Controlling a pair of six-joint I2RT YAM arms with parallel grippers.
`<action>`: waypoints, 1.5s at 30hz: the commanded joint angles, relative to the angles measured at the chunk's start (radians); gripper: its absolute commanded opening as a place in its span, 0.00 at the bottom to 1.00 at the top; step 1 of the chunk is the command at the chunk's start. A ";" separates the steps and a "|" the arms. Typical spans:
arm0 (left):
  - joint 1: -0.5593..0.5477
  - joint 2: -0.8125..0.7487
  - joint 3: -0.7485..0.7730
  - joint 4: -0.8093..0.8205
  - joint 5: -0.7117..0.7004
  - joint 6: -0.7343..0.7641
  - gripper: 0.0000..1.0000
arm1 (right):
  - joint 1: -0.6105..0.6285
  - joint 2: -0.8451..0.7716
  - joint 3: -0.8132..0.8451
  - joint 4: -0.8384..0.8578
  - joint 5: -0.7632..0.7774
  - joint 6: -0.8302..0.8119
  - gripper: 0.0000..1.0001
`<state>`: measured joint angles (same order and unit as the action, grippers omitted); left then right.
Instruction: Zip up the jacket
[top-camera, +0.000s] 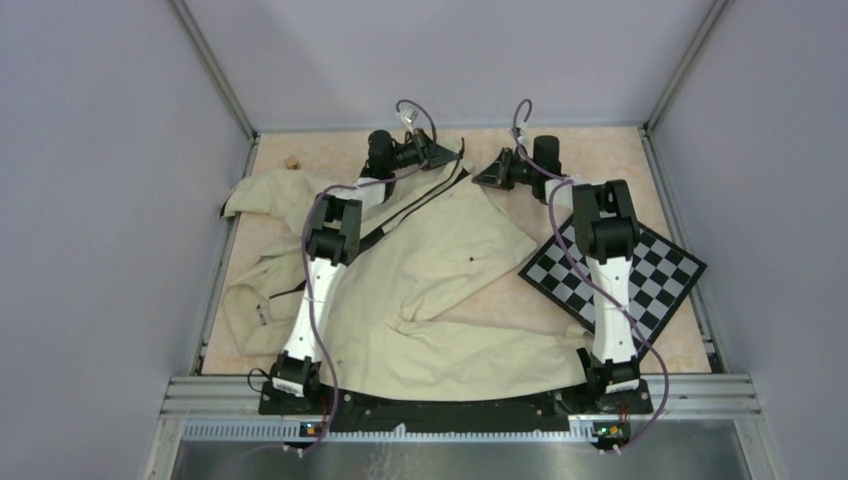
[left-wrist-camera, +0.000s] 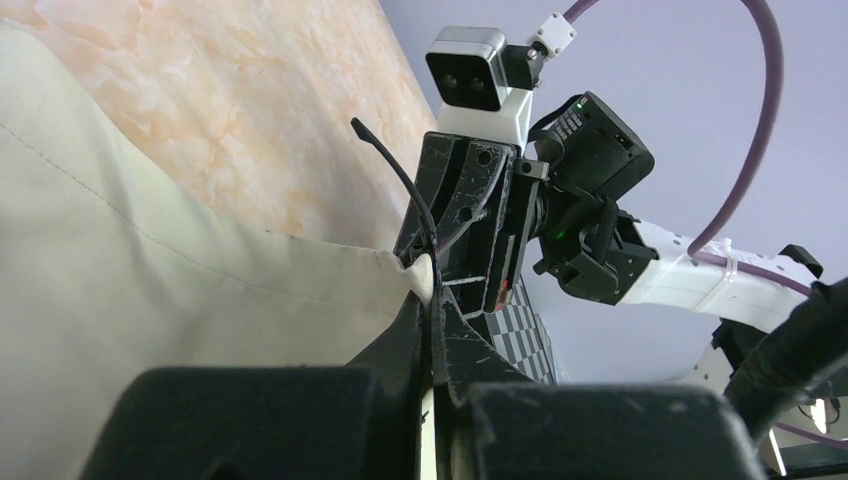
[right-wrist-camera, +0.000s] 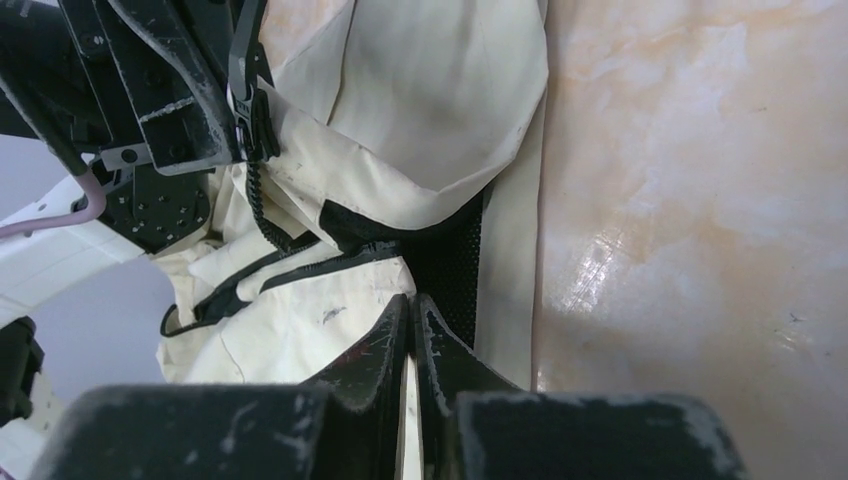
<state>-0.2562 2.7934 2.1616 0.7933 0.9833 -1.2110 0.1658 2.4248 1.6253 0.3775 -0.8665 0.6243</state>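
Observation:
The cream jacket (top-camera: 440, 290) lies spread over the table, with its black zipper strip (top-camera: 400, 215) running toward the far end. My left gripper (top-camera: 432, 152) is at the jacket's far edge, shut on the fabric beside the zipper (left-wrist-camera: 432, 278); a black zipper end (left-wrist-camera: 385, 160) sticks up past it. In the right wrist view the zipper slider (right-wrist-camera: 247, 108) sits at the left gripper's fingertips. My right gripper (top-camera: 493, 172) faces it, shut, with its tips (right-wrist-camera: 412, 302) pinching the jacket edge where cream cloth meets the black mesh lining (right-wrist-camera: 455, 265).
A black-and-white checkerboard (top-camera: 640, 275) lies at the right, partly under the right arm. Metal frame rails (top-camera: 225, 250) border the table left, right and back. Bare marbled tabletop (right-wrist-camera: 700, 200) shows right of the jacket edge.

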 joint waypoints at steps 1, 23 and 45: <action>0.000 0.003 0.011 0.055 0.022 -0.002 0.00 | 0.008 -0.015 0.012 0.103 -0.030 0.026 0.00; 0.003 -0.017 0.058 0.006 0.310 0.174 0.00 | -0.011 -0.072 -0.057 0.343 -0.352 0.077 0.00; 0.003 0.008 0.076 0.068 0.288 0.081 0.00 | -0.005 -0.069 -0.142 0.477 -0.091 0.163 0.17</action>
<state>-0.2565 2.7934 2.1994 0.8165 1.2789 -1.1282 0.1596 2.4077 1.5101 0.7799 -1.0454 0.7799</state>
